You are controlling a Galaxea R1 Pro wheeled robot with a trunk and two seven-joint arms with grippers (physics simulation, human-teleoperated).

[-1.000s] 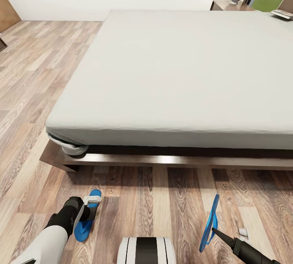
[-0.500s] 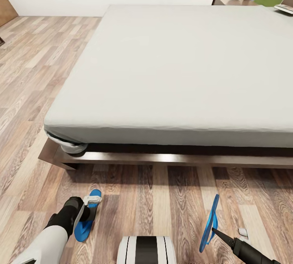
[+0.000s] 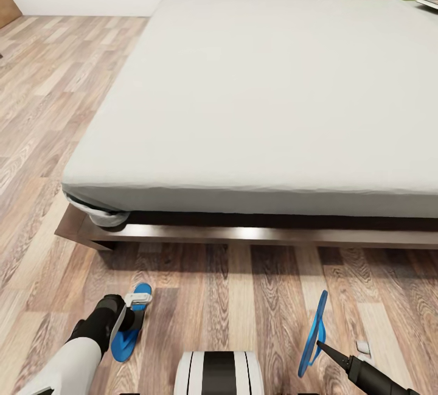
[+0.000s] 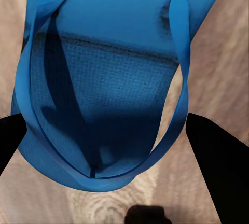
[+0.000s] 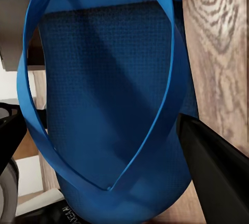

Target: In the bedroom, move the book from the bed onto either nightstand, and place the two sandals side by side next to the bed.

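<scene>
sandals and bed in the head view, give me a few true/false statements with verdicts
1. Both sandals are blue. True: the left sandal and the right sandal are bright blue.
2. The right sandal lies flat on the floor. False: it stands on edge at the right gripper.
3. A sandal lies on the mattress. False: the bed top is bare but for a book at the far right; both sandals are over the wood floor in front of it.
4. The left gripper is at the left sandal. True.
5. The two sandals touch side by side. False: they are well apart, one at each arm.
</scene>
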